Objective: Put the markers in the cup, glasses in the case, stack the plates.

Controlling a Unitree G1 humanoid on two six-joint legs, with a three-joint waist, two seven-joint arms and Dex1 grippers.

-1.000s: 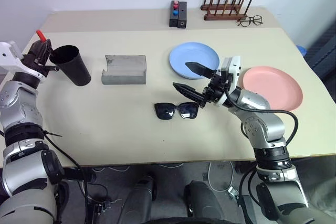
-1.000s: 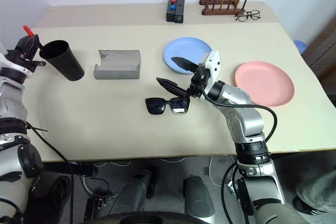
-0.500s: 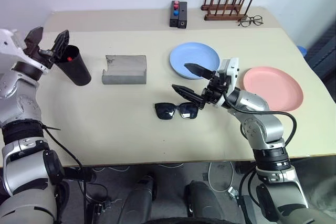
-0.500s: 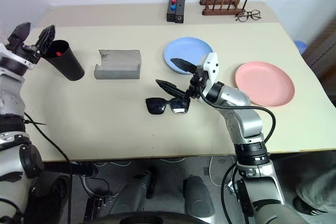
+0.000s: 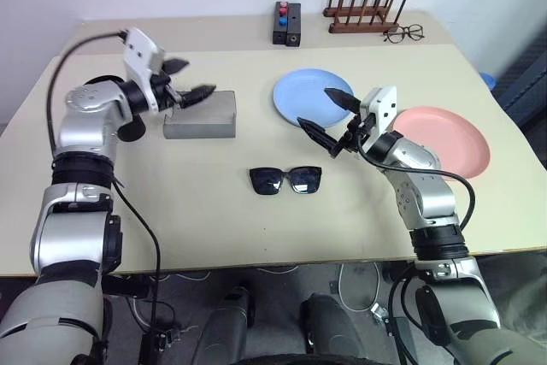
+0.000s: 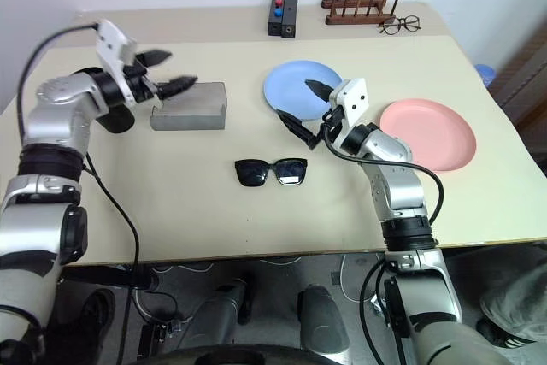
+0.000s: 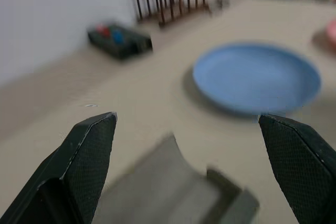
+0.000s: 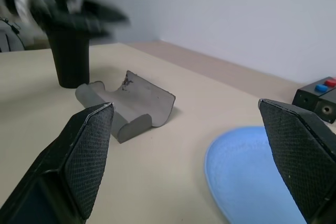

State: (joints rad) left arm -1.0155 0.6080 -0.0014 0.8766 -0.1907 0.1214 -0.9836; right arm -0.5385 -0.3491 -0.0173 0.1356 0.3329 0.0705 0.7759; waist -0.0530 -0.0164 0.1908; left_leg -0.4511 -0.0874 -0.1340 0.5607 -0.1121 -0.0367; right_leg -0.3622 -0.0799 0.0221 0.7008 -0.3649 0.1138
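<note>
Left claw (image 5: 186, 79), jaws apart and empty after dropping the marker into the cup (image 8: 68, 59), has swung over the case (image 5: 201, 114); right claw (image 5: 327, 110), jaws apart, hovers beyond the glasses (image 5: 285, 180).

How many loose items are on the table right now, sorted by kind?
Plates: 2, light blue plate and pink plate
Eyewear: 2, sunglasses and clear eyeglasses
Cup: 1, black cup
Case: 1, grey case
Wooden rack: 1
Black box with red and blue buttons: 1
Total: 8
</note>
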